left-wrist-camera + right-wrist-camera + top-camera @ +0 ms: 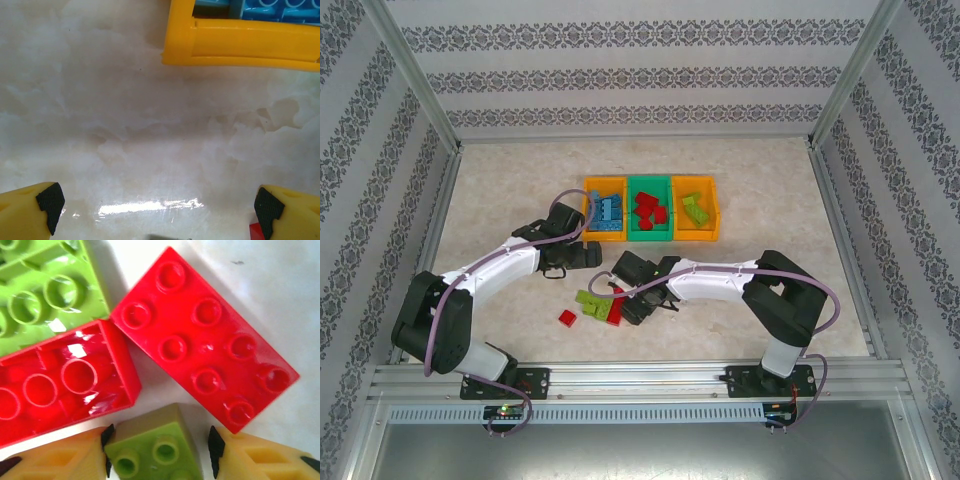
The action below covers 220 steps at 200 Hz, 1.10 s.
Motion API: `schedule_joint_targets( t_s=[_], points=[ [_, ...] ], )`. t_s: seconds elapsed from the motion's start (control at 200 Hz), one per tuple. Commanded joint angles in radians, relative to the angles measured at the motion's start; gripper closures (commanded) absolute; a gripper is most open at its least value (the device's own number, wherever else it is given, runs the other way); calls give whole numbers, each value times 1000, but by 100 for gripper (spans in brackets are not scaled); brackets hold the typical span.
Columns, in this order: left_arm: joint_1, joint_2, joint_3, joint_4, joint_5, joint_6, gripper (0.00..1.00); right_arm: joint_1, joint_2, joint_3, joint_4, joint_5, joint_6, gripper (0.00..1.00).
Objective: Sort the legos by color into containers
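Glossy plastic legos (205, 347), shiny marbled table (150, 150)

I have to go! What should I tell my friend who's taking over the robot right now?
Left claw: open, empty, near the left orange bin.
Right claw: open around a small green lego, not yet clamped.
Done: blue legos in that bin, reds in the green bin, greens in the right orange bin.
Left: a studs-up red lego, a flipped red lego and a bigger green lego by the right claw; a small red lego apart.
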Motion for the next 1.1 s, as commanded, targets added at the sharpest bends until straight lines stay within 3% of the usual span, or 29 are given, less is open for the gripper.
schedule_joint_targets(
  t_s=[0.0,0.19,0.46,0.729,0.894,1.094],
  points=[
    [9,-25,-10,-9,11,-12,1,8,-5,5,-54,94,25,52],
    [9,-19,-8,-1,22,-16,1,-14,-36,-30,-45,118,70,61],
    [9,-23,-6,-9,18,-9,1,-115,-153,-75,-35,137,142,67],
    [9,-42,-20,-23,8,-7,1,-375,-276,3,-51,168,230,66],
    [9,-48,-25,-27,20,16,1,-535,-164,190,-100,156,248,66],
    [3,-60,-44,-3,81,55,0,-632,68,450,-160,140,237,65]
  ],
)
